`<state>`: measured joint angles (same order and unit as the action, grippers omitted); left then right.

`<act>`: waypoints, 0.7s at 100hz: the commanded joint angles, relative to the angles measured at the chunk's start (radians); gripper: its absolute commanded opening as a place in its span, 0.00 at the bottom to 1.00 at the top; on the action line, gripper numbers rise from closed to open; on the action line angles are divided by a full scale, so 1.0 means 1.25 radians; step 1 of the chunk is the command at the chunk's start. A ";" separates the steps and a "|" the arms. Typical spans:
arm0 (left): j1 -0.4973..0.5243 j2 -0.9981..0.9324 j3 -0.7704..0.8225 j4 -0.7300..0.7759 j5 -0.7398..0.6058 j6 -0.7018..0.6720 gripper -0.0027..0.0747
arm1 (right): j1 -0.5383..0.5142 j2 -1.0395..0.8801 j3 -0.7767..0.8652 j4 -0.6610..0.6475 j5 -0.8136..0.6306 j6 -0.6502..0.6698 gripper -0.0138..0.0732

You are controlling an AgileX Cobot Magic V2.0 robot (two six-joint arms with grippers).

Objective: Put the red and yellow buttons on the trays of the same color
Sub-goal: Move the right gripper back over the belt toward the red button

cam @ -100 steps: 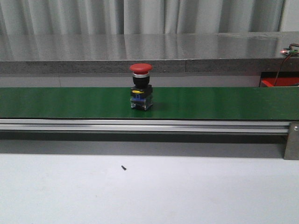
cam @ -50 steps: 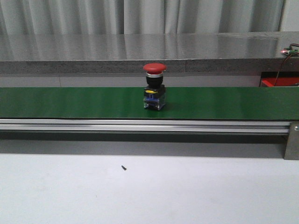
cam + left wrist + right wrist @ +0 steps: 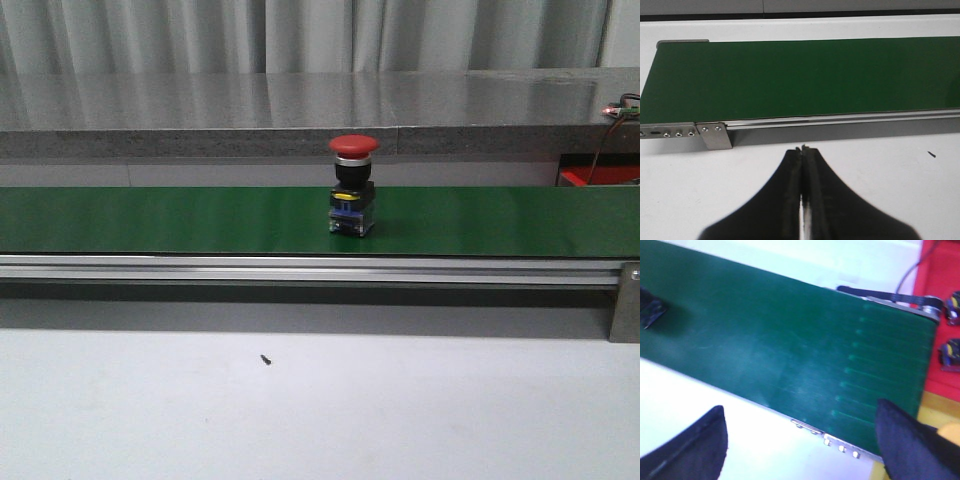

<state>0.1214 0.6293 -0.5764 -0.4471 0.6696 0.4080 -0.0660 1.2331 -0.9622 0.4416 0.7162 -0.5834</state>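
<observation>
One red button (image 3: 354, 186) is standing upright on the green conveyor belt (image 3: 150, 220) in your front view, a little right of the belt's middle, its red mushroom cap sitting on top of a black body with a blue and yellow band near the base. You are seeing it alone on the belt, with neither arm showing in that view. Just in front of the belt, the aluminium rail (image 3: 300, 268) is running across the frame, and a small dark speck (image 3: 265, 359) is lying on the white worktop (image 3: 320, 410) well in front of the rail.

Your left end effector (image 3: 803, 148) is hanging over the white worktop just in front of the belt's rail, with its fingers pressed together and gripping nothing. Your right end effector (image 3: 800, 440) is hanging over the belt's near edge with its fingers (image 3: 695, 445) spread wide apart and nothing between them. In the right wrist view, a dark object (image 3: 650, 307) is showing at the edge of the picture on the belt; you cannot tell from that view alone what it is. A red tray (image 3: 940, 340) is lying just past the end of the belt there, with two dark button bodies (image 3: 950, 347) resting on it.
</observation>
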 commanded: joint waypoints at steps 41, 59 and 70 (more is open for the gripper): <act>-0.004 -0.002 -0.021 -0.025 -0.049 0.001 0.01 | 0.209 0.207 -0.137 0.007 -0.007 -0.212 0.85; -0.004 -0.002 -0.021 -0.025 -0.049 0.001 0.01 | 0.242 0.287 -0.203 0.007 -0.012 -0.212 0.85; -0.004 -0.002 -0.021 -0.025 -0.055 0.001 0.01 | 0.247 0.331 -0.241 0.009 0.000 -0.212 0.85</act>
<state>0.1214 0.6293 -0.5764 -0.4471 0.6696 0.4080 0.2392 1.6482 -1.2021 0.4394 0.7359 -0.8357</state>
